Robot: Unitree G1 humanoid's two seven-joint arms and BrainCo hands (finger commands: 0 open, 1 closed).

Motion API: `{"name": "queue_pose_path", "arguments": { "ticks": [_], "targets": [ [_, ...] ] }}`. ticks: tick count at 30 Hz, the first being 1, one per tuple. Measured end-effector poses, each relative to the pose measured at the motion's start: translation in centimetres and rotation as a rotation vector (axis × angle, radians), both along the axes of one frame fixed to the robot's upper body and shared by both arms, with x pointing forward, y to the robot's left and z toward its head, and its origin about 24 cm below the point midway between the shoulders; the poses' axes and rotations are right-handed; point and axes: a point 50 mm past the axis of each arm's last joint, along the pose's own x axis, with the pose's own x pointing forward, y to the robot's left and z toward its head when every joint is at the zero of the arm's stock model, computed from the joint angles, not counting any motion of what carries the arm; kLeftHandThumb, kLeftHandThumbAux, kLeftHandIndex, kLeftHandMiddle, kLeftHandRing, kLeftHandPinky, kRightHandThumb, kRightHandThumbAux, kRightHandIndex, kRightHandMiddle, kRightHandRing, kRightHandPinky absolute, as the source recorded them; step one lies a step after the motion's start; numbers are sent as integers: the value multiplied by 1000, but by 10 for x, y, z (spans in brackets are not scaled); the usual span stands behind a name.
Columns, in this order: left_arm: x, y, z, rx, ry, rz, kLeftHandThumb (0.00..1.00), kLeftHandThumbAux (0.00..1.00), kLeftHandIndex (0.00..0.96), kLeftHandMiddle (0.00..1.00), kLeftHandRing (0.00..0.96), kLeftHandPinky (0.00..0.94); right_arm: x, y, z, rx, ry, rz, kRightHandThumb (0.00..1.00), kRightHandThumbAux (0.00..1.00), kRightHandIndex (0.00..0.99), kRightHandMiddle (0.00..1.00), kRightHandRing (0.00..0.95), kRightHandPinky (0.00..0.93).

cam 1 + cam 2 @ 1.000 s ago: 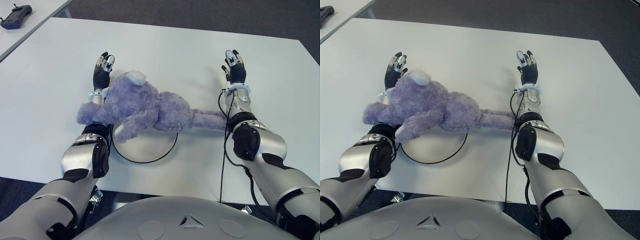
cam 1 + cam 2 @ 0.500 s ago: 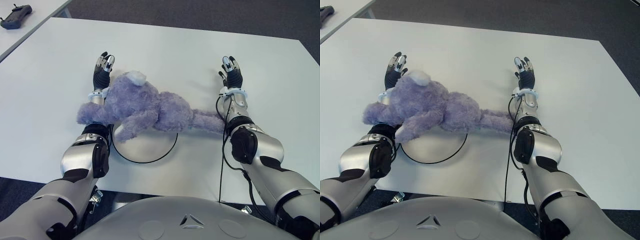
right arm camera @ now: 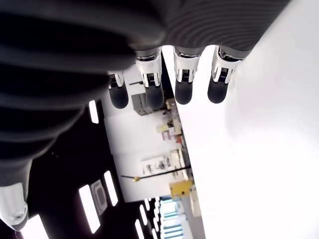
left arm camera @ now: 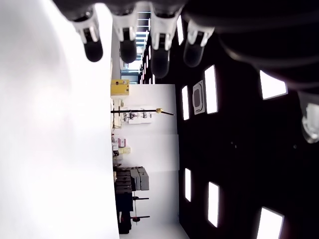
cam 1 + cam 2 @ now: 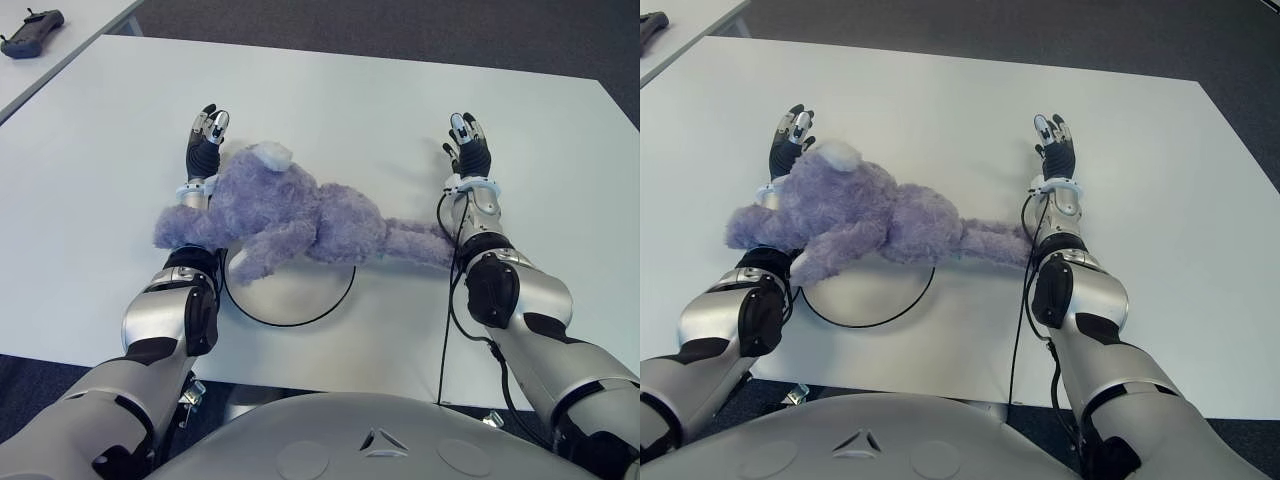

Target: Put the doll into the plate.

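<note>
On a smooth white table (image 5: 330, 110), going from the robot's left to its right: a dark handheld controller (image 5: 31, 19) lies on a second table at the far left corner. Nearer, the left hand (image 5: 204, 143) stretches flat and forward, its black, silver-tipped fingers (image 4: 127, 47) straight, slightly apart and holding nothing, just beside the doll's head. The doll (image 5: 290, 215), a fluffy lavender plush animal with a pale patch on its head, lies sprawled on its belly, its front half draped over the far rim of a round, shallow white plate (image 5: 290, 290) edged in black, its legs trailing off onto the table toward the right forearm. The right hand (image 5: 468, 146) is also extended, fingers (image 3: 183, 74) straight and empty. Compared with half a second ago, the right hand has slid slightly outward; doll, plate and left hand are unchanged.
</note>
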Motion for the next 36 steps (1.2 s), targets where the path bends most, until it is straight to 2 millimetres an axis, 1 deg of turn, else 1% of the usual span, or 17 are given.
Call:
{"name": "queue_pose_path", "arguments": {
  "ticks": [5,20,26,36],
  "targets": [
    [0,0,0,0,0,0,0,351,107,134,60,0,-2,0,-3,-2,10,1,0,570,64,73,38,9],
    [0,1,0,1,1,1,0,342,93,121,41,0,-2,4,-5,-15,18,21,0,606,62,75,49,42],
    [0,1,0,2,2,3,0,334,80,115,35,0,-2,7,-7,-7,16,30,0,614,57,80,60,63],
    [-1,3,-1,5,3,6,0,332,68,109,32,0,-3,18,-10,12,8,47,0,617,58,86,65,55]
  ]
}}
